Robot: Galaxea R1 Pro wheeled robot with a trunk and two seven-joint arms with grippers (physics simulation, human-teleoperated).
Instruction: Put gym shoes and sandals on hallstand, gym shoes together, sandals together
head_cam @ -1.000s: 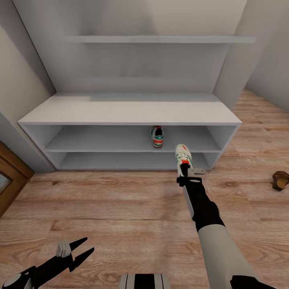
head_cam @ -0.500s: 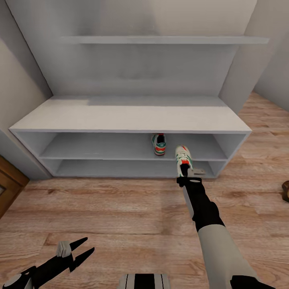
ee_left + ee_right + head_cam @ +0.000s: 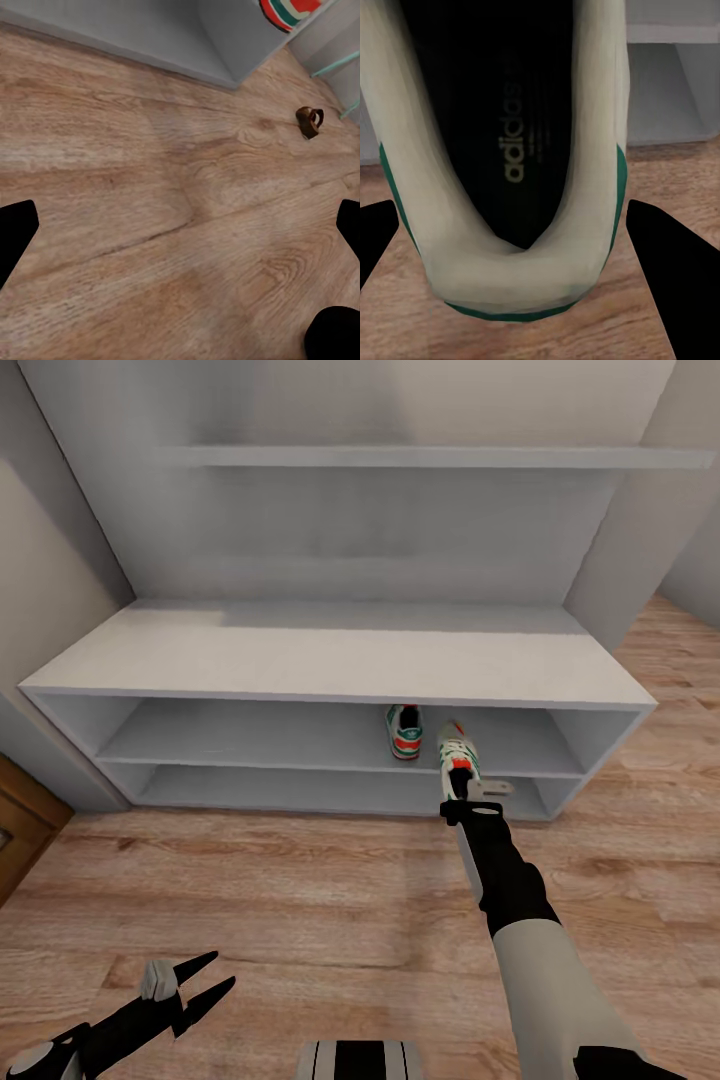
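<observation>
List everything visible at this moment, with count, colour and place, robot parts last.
Gym shoe on rack: one, white with teal stripes and orange-red heel, on the upper open tier, right of centre.
Held gym shoe: one, same colours, in the right gripper, in front of that tier beside the first shoe.
Sandal: one, brown, lying on the floor, seen from the left wrist.
Shoe rack: one, pale grey, against the wall, wall shelf above.
Floor: light brown wood planks.
Door: brown edge, far left.
Left gripper: black, open, low over the floor.
Right gripper: black, shut on the held shoe.
</observation>
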